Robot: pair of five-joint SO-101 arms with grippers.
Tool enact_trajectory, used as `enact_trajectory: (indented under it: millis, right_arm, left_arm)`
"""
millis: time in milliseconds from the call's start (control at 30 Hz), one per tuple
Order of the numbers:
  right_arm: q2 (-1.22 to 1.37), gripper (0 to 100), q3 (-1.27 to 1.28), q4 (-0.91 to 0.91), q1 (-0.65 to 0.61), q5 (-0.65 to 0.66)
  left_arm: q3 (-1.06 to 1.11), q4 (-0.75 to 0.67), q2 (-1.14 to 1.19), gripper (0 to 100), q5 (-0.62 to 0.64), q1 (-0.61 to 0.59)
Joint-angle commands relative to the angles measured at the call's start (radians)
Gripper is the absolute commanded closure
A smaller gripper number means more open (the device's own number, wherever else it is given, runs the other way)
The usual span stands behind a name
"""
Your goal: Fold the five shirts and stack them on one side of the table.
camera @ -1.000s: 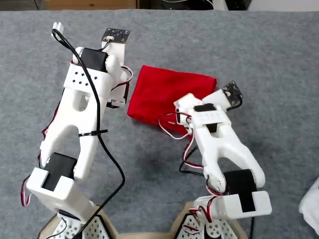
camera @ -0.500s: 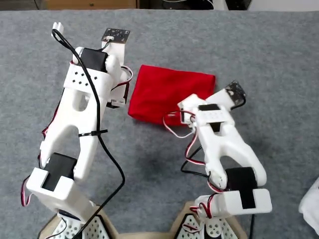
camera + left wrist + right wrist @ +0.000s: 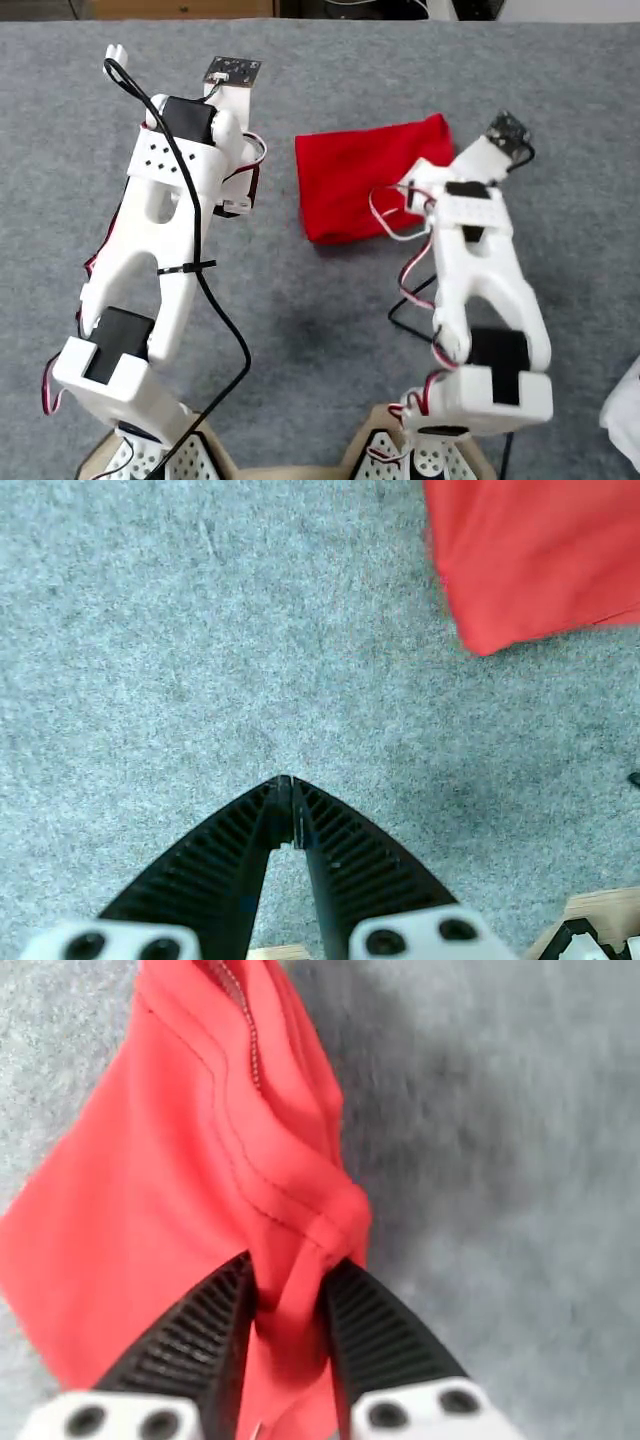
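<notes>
Spotter: Status on the shirt?

Operator: I see one red shirt (image 3: 365, 190), folded to a rough rectangle, lying on the grey felt table (image 3: 560, 80). In the high view it sits between my two arms. The left arm (image 3: 165, 200) is on one side of it. The right arm (image 3: 475, 260) is on the other and overlaps its edge.

Spotter: Right gripper, how far open?

Operator: Barely. In the rt wrist view the right gripper (image 3: 290, 1272) is clamped on a thick bunched fold of the shirt w/ a stitched hem. Red cloth fills the narrow gap between the black ribbed fingers (image 3: 195, 1335).

Spotter: And the left?

Operator: The left gripper (image 3: 288, 785) hangs over bare felt near the shirt's corner, not touching it. Its fingers meet tip to tip w/ nothing between them.

Spotter: Anything else on the table?

Operator: There's a white cloth-like thing (image 3: 625, 415) well apart from the shirt, beyond the right arm's base and cut off at the frame edge. Can't tell what it is.
</notes>
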Motion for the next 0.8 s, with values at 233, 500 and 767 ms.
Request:
enact_trajectory:
  millis: [233, 500, 767]
  right_arm:
    - [0.259, 97.8, -0.329, 0.038, 0.025, 0.195]
    - [0.398, 97.8, -0.575, 0.152, 0.018, 0.196]
    - [0.535, 87.2, -0.791, 0.272, -0.059, 0.241]
  left_arm:
    - [0.0, 0.008, -0.059, 98, -0.011, -0.006]
    - [0.0, 0.008, -0.059, 98, -0.011, -0.006]
    - [0.0, 0.008, -0.059, 98, -0.011, -0.006]
